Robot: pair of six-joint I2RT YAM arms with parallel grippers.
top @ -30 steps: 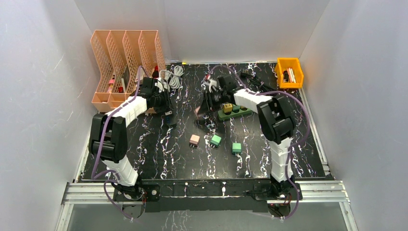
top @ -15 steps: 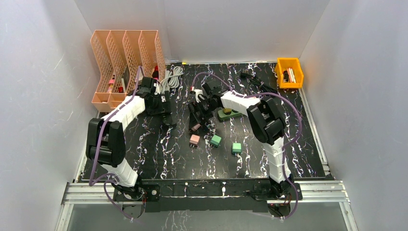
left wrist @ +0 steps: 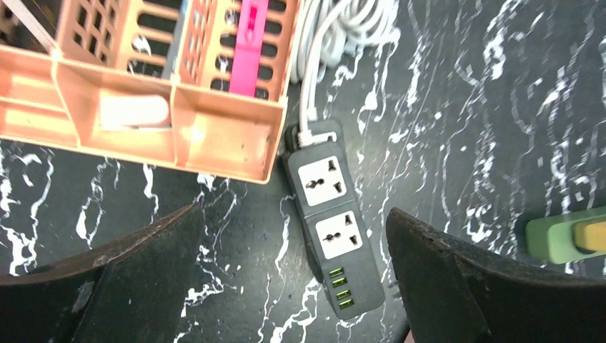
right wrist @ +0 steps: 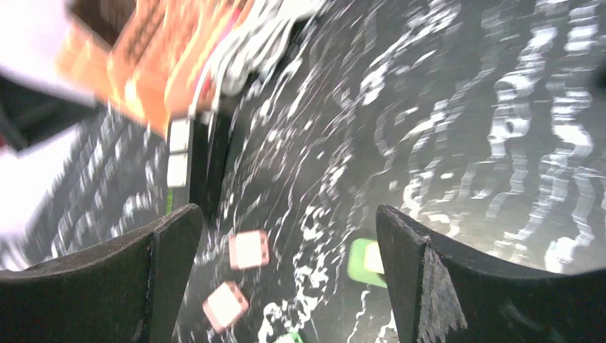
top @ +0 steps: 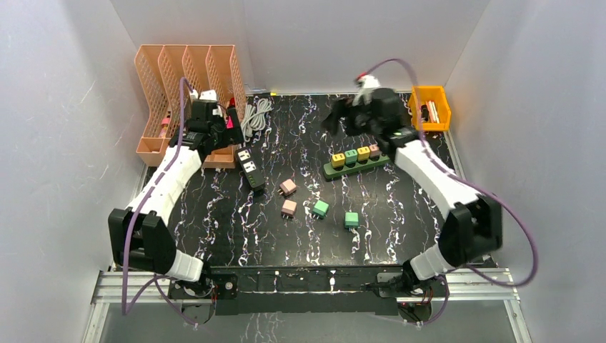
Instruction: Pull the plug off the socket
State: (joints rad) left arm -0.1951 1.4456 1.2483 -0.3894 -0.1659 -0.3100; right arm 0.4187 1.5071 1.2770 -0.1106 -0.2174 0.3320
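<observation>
Our left gripper [left wrist: 293, 214] and right gripper [right wrist: 286, 214] gape empty; unpinned, the green strip [top: 329, 171] may lift with its plugs [top: 351, 155]

White walls [top: 343, 43] on 3 sides; black marble-look tabletop [top: 400, 229] w/ white veins; alu rail [top: 128, 284] at near edge.

Light is even and soft, shadows faint. My left wrist view is crisp; my right one smears with blur, worst at ten o'clock over the rack [right wrist: 139, 61].
</observation>
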